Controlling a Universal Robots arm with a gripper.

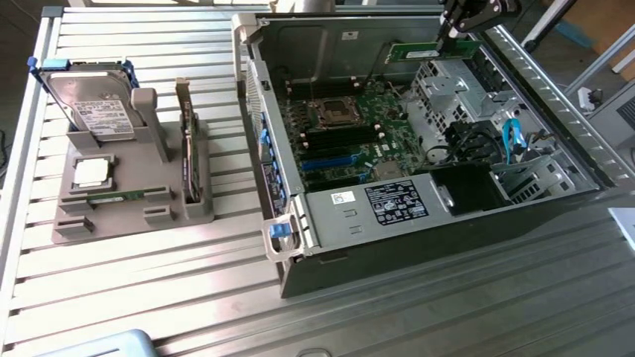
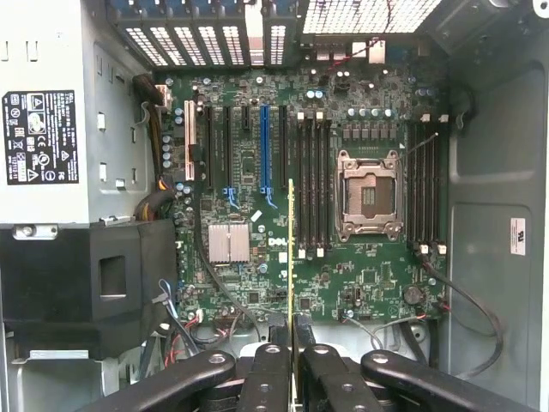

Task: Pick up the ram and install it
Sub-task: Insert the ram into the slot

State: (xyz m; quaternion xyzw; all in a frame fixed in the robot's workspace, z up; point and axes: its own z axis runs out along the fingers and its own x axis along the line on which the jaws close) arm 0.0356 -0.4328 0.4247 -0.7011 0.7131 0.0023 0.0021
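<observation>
The ram (image 1: pixel 417 52) is a thin green stick, and my gripper (image 1: pixel 453 41) is shut on it, holding it above the far end of the open computer case (image 1: pixel 288 253). In the wrist view the ram (image 2: pixel 292 249) stands edge-on between my black fingers (image 2: pixel 268 378), and the gripper (image 2: pixel 292 365) looks down at the motherboard (image 2: pixel 257 283). The stick hangs over the board beside the black memory slots (image 2: pixel 313 184), which lie next to the empty CPU socket (image 2: pixel 369 196). It is clear of the board.
A second bank of slots (image 2: pixel 426 184) lies on the socket's other side. The power supply (image 1: pixel 387 204), a black shroud (image 1: pixel 466 186) and cables crowd the case's near end. On the exterior view's left, a grey holder (image 1: pixel 129 212) carries a hard drive (image 1: pixel 94 104) and an upright card (image 1: pixel 187 141).
</observation>
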